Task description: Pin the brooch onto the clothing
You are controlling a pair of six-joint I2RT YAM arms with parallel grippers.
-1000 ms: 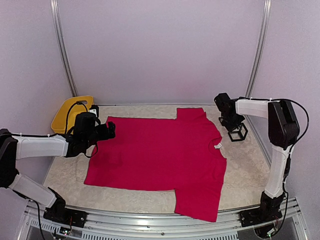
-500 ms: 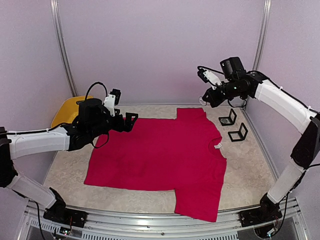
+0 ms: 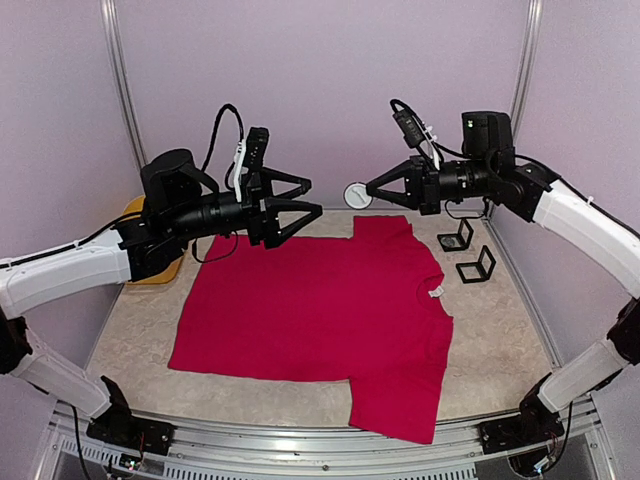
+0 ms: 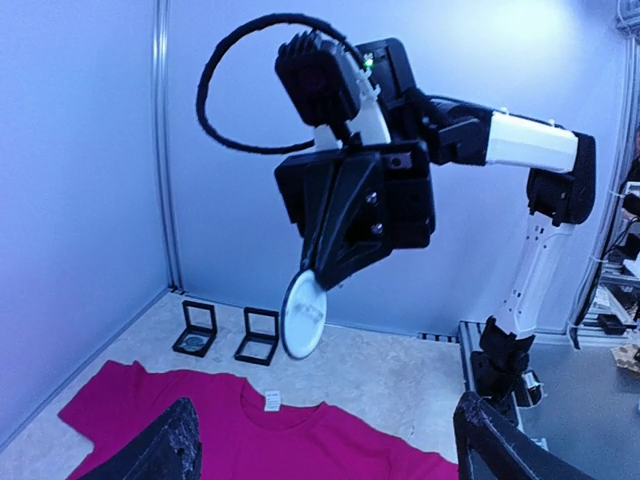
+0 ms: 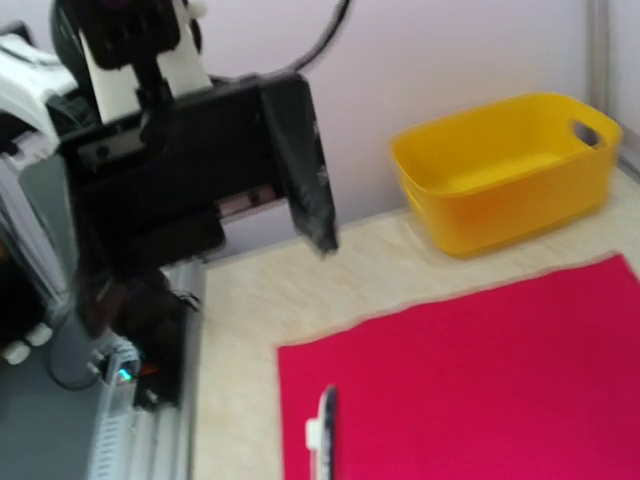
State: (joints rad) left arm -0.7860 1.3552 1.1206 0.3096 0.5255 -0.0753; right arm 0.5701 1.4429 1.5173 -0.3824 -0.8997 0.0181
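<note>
The crimson-pink T-shirt (image 3: 320, 310) lies flat on the table; it also shows in the left wrist view (image 4: 250, 440) and the right wrist view (image 5: 480, 380). My right gripper (image 3: 370, 192) is raised above the shirt's far edge and is shut on the brooch (image 3: 358, 194), a round white disc. The left wrist view shows the brooch (image 4: 303, 313) clamped at its top edge by the right gripper (image 4: 325, 275). The right wrist view shows the brooch (image 5: 323, 435) edge-on. My left gripper (image 3: 312, 198) is open and empty in the air, facing the brooch a short way to the gripper's right.
Two small black display frames (image 3: 456, 237) (image 3: 476, 266) stand at the back right beside the shirt, also in the left wrist view (image 4: 195, 328). A yellow tub (image 5: 510, 170) sits at the back left, mostly behind my left arm in the top view (image 3: 132, 208).
Both arms rose from the table. The right gripper left the display frames with the brooch and moved left. The left gripper lifted off the shirt and turned toward the brooch.
</note>
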